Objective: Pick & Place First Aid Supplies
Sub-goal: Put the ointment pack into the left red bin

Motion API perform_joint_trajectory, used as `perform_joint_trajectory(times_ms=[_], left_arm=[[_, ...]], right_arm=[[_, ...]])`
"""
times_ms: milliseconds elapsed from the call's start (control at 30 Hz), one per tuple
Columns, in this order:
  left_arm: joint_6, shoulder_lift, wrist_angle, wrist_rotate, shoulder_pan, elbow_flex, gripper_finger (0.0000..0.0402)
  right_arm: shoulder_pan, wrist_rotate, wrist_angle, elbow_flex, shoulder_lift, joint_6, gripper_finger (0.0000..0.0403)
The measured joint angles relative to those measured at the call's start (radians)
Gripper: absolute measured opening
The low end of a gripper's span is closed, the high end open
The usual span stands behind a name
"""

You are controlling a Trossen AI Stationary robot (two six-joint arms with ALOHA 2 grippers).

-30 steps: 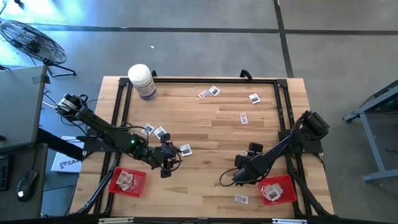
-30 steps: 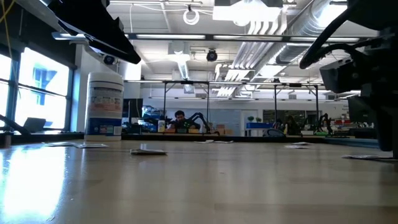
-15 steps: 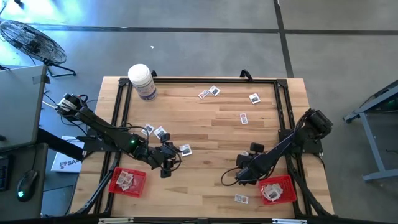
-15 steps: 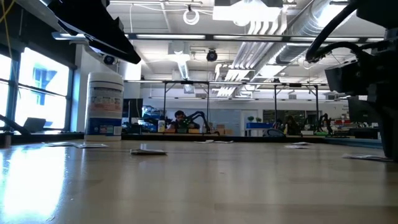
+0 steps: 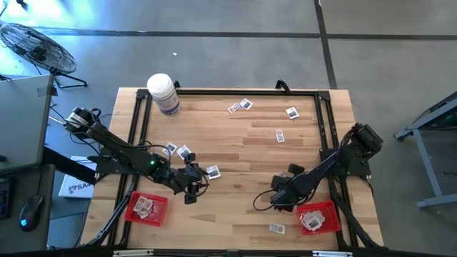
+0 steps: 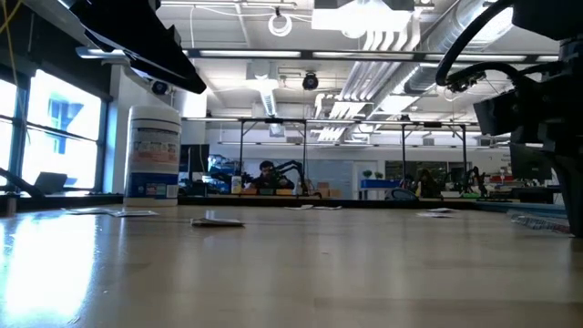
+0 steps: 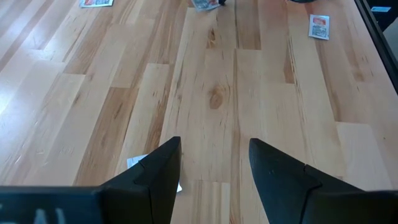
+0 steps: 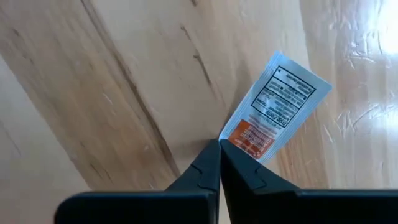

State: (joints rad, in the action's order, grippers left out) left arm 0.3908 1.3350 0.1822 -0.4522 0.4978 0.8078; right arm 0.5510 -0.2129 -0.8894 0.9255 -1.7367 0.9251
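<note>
Half done at best, judging from how the packets lie: count some piled in the left tray (image 5: 134,200) and the right tray (image 5: 330,211), others loose on the table (image 5: 235,153) near the far edge (image 5: 246,104), at mid-table (image 5: 279,135) and by the near edge (image 5: 277,228). Find the right gripper (image 8: 219,144) low over the near right part of the table, just beside the right tray, fingers pressed together on one corner of a packet (image 8: 277,102). Read the corner pinch as the only workable hold on something so flat and thin; cannot tell whether the rest of the packet hangs free or touches the wood. Judge the next need as a short carry over the tray wall before letting go. Flag a risk of slip or swing from so small a bite. Find the left gripper (image 7: 214,155) well above the wood at the near left, fingers apart, with a white packet edge (image 7: 135,163) showing beside one finger, so probably lined up for a pick towards the left tray. Note the bottle (image 5: 163,93) upright at the far left corner, well apart from both arms.
</note>
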Motion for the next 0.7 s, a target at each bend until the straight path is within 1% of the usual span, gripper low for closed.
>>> perform_joint_trajectory(times_ms=[67,133,333,533,700], left_arm=[[0.0,0.0,0.0,0.0,0.0,0.0,0.0186],[0.0,0.0,0.0,0.0,0.0,0.0,0.0186],[0.0,0.0,0.0,0.0,0.0,0.0,0.0186],[0.0,0.0,0.0,0.0,0.0,0.0,0.0186],[0.0,0.0,0.0,-0.002,0.0,0.0,0.0186]], right_arm=[[-0.003,-0.029,-0.008,-0.007,0.029,0.014,0.0001],[-0.007,-0.034,0.009,-0.005,0.063,0.017,0.0002],[-0.003,0.012,0.082,-0.001,0.118,-0.028,0.0001],[-0.001,0.013,0.101,-0.001,0.124,-0.062,0.0001],[-0.002,0.019,0.157,0.0,0.125,-0.107,0.0001]])
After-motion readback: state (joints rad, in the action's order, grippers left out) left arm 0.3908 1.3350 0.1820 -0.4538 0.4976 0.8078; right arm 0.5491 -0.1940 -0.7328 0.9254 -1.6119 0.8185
